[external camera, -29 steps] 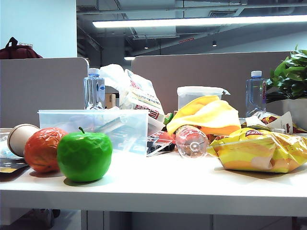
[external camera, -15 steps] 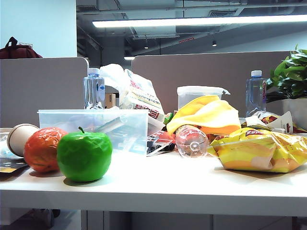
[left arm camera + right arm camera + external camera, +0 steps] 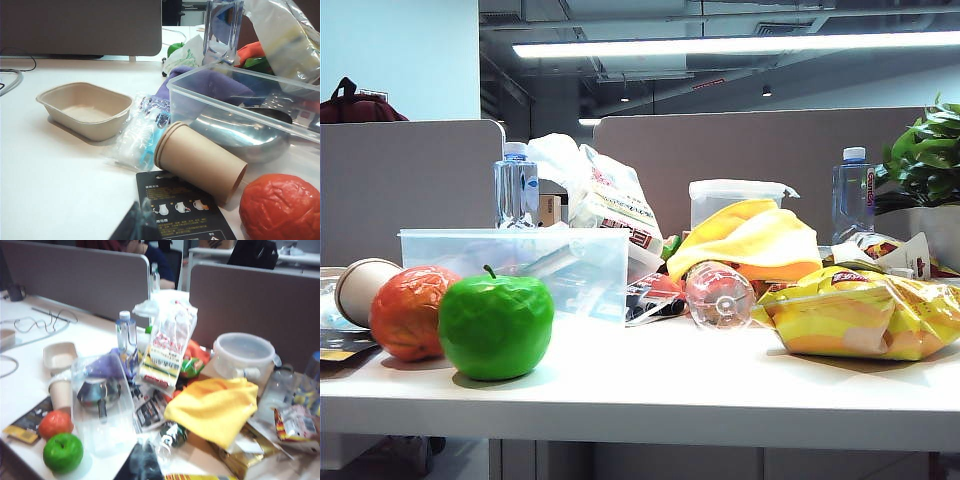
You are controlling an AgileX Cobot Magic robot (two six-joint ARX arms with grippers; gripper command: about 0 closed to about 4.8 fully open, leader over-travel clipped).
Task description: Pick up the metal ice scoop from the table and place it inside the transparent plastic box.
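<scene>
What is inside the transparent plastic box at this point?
The metal ice scoop lies inside the transparent plastic box, bowl toward the purple cloth behind it. The box's near end looks bare. Whether the cloth is in the box, I cannot tell. Neither gripper is in view.

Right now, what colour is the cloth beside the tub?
Yellow; the cloth shows best in the right wrist view, by the tub.

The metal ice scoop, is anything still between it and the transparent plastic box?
Nothing visible: the metal ice scoop already lies inside the transparent plastic box. Neither gripper shows in any view.
</scene>
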